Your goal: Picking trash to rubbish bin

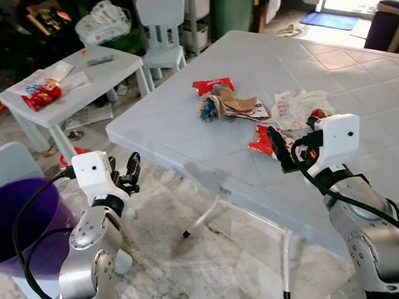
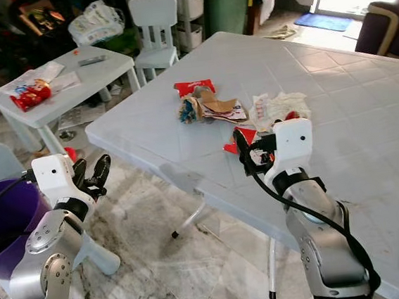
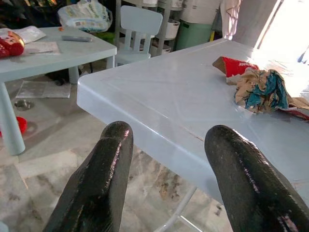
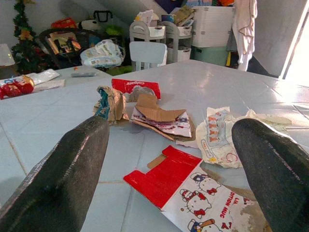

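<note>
While the round purple plastic bin (image 1: 9,224) stands on a small pale-blue plastic chair at the far left, the left gripper (image 1: 129,172) is held in the air just beside it, before the near corner of the large pale-blue plastic folding table (image 1: 184,133). Its two black fingers are spread apart and carry nothing. Behind it stands a small grey children's table (image 1: 101,78) with a red packet (image 1: 42,94) on it, and a small white plastic chair (image 1: 161,26) is further back. On the big table the trash lies in one loose group: a red toothpaste carton (image 1: 212,86), a crumpled brown and teal paper wad (image 1: 210,108), a torn brown cardboard piece (image 1: 241,106), a white printed wrapper (image 1: 296,107) and, nearest to the robot, a flattened red and white cartoon carton (image 4: 193,191). The right gripper (image 1: 282,150) hovers just above this last carton, fingers wide open on both sides of it, and it grips nothing.
</note>
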